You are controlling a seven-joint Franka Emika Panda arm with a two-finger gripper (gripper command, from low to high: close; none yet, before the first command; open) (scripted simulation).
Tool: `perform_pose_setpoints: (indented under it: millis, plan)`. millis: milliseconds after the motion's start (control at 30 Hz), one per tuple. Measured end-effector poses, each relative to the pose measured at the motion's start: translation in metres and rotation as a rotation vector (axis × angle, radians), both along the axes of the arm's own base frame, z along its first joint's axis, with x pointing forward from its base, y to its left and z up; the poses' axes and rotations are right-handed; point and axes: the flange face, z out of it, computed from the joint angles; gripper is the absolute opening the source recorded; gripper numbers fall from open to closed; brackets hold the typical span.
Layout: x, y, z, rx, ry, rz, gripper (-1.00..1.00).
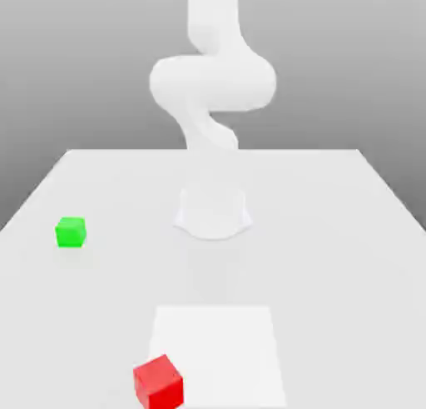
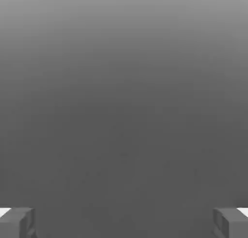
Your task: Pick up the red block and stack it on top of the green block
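Approach step: our gripper (image 2: 124, 223) spread, empty; red block (image 1: 158, 381) and green block (image 1: 71, 231) well apart from it. Next, we descend onto red.

The arm (image 1: 212, 82) is cut off by the upper edge of the exterior view; the fingertips (image 2: 17, 222) (grey pads) are cropped in the hand view — only corners show.

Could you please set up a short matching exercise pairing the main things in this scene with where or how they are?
Things:
1. red block
2. green block
3. gripper
4. arm

States:
A. on the table toward the exterior view's left edge
B. fingers wide apart, nothing between them
C. at the near edge, on a corner of a paler square patch
D. rising from a round base mid-table

Pairs: 1-C, 2-A, 3-B, 4-D
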Motion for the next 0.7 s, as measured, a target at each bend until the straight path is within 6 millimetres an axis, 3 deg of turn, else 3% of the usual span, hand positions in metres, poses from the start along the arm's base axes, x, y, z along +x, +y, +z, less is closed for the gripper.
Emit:
perform_pose_setpoints:
  millis: [167, 333, 500, 700]
  plan:
    - [0.059, -0.012, -0.081, 0.040, 0.137, -0.172, 0.00]
    - [0.100, -0.030, -0.169, 0.091, 0.263, -0.334, 0.00]
    - [0.121, -0.049, -0.261, 0.155, 0.383, -0.489, 0.00]
    - [0.124, -0.071, -0.370, 0.255, 0.523, -0.678, 0.00]
